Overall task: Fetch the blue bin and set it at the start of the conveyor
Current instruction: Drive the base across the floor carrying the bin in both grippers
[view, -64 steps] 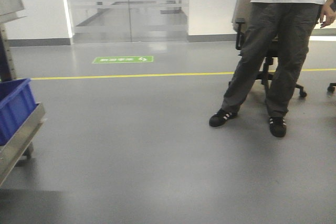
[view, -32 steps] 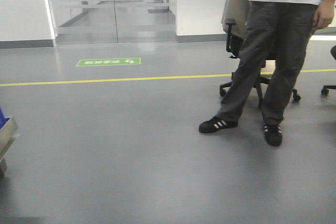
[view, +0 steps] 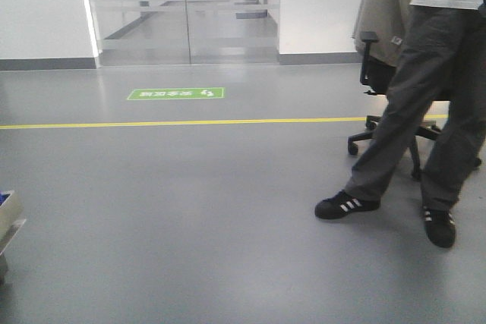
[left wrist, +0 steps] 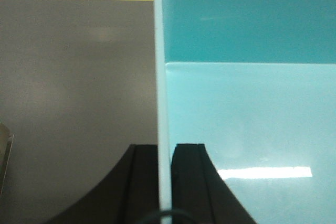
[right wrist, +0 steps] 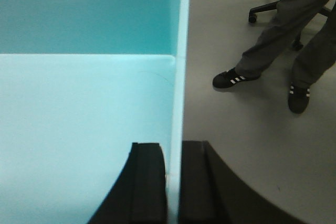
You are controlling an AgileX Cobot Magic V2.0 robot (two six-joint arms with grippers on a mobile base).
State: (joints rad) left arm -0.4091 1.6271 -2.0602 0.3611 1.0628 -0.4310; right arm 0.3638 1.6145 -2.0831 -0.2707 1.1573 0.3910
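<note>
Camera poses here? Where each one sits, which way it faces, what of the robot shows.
Front-facing: looks ahead over the grey floor to the yellow line, glass door and a standing person; no robot part shows.
Left wrist: behind the left gripper, shut on the blue bin's left wall.
Right wrist: behind the right gripper, shut on the bin's right wall.
Shared: both wrists see the bin's inside; front and right wrist see the person and office chair.

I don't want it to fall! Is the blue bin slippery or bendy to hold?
Probably slippery: the bin looks smooth and glossy, with bright glare. Likely light, since it looks empty. Its thin wall might flex a little, though the left gripper and right gripper each pinch one wall.
</note>
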